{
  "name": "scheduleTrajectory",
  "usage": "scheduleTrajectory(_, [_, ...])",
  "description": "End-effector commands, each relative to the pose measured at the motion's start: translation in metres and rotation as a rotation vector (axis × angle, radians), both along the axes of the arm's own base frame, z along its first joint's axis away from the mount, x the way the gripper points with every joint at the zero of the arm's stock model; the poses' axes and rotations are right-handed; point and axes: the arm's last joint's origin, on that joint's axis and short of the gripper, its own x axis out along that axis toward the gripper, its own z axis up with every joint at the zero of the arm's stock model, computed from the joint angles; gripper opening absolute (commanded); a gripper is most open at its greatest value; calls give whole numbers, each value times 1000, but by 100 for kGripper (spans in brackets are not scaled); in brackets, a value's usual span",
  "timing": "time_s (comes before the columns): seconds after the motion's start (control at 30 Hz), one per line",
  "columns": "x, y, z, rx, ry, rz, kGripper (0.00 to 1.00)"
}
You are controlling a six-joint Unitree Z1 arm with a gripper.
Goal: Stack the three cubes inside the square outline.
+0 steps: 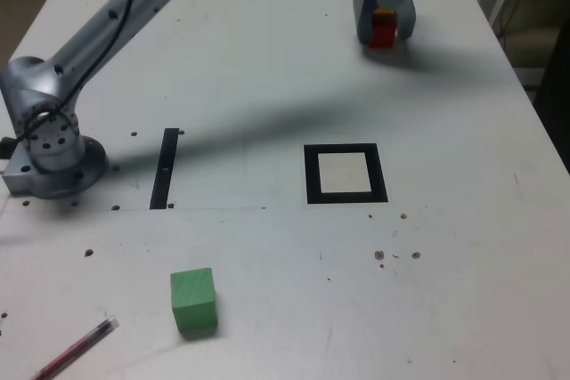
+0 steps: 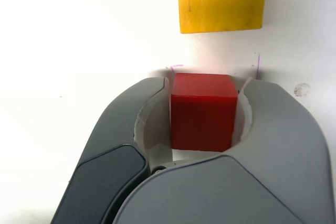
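Observation:
My gripper (image 1: 383,31) is at the far side of the table, down at the surface. In the wrist view the gripper (image 2: 206,85) is shut on the red cube (image 2: 203,111), its grey jaws pressed against two opposite sides. The red cube (image 1: 382,36) rests on the table. The yellow cube (image 2: 220,1) lies just beyond it, apart from the jaws; the exterior view shows the yellow cube (image 1: 384,15) between the fingers, behind the red one. The green cube (image 1: 193,301) sits alone near the front. The square outline (image 1: 311,175) is mid-table with nothing inside it.
The arm's base (image 1: 49,144) stands at the exterior view's left, and the arm reaches across the back of the table. A thin black strip (image 1: 166,166) lies beside the base. A red pen (image 1: 76,351) lies at the front left corner.

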Motion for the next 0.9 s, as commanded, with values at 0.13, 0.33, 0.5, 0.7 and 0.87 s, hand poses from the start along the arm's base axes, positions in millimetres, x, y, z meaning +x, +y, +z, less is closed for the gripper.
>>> scheduleTrajectory(0.13, [-1,-9,13,13,-8,-16,27])
scheduleTrajectory(0.33, [-12,-35,55,18,-21,-53,26])
scheduleTrajectory(0.5, [-17,-77,83,-7,-43,-94,26])
scheduleTrajectory(0.7, [-20,-128,84,-32,4,-114,26])
scheduleTrajectory(0.87, [-40,-171,85,-27,19,-108,26])
